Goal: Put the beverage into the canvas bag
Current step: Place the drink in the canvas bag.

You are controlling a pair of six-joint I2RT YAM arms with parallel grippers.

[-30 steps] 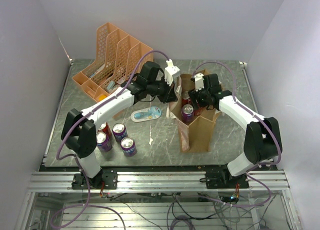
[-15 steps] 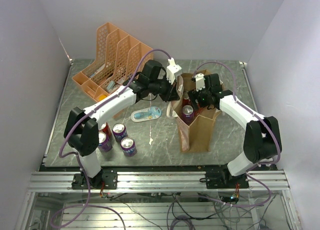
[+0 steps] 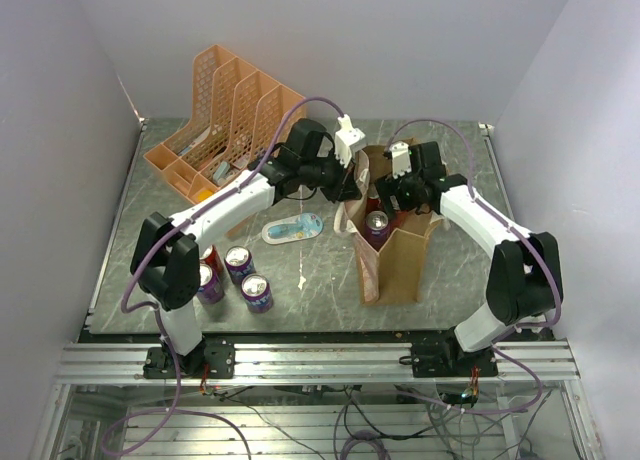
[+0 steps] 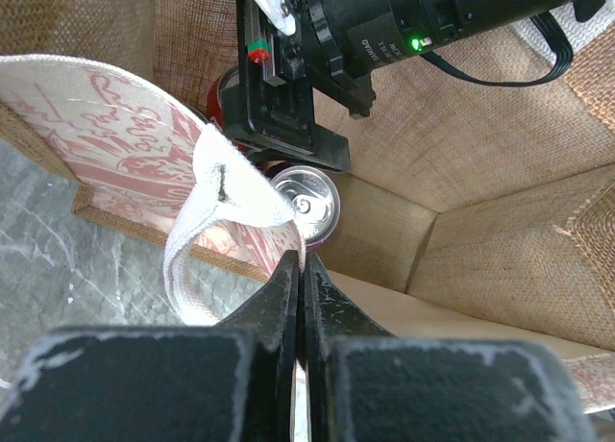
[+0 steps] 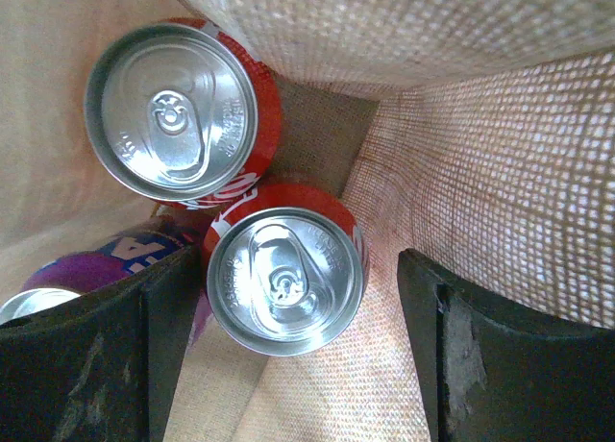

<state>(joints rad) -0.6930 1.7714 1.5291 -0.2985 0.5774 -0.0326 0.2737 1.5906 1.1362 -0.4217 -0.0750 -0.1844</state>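
On the grey worktop (image 3: 320, 298) the biggest item is the orange mesh file organiser (image 3: 225, 120) at the back left. To the right of it is the canvas bag (image 3: 400, 265), standing upright with its mouth open, and both arms reach in over it from either side. The left tool (image 4: 300, 269) has its fingers pressed together on the bag's rim, so it's clamped on the fabric edge. The right tool (image 5: 293, 307) is down inside the bag with its fingers spread wide. The red can (image 5: 286, 281) stands upright between them, and there's a clear gap on the far-finger side, so it isn't gripped. A second red can (image 5: 183, 110) stands right behind it, touching or nearly touching. A purple can (image 5: 86, 269) is tucked in beside them, half hidden. A cluster of loose cans (image 3: 240, 265) sits on the worktop near the left arm's base, well apart from the bag. Last, a white strap handle (image 4: 207, 221) loops out just beside the left tool's fingertips.
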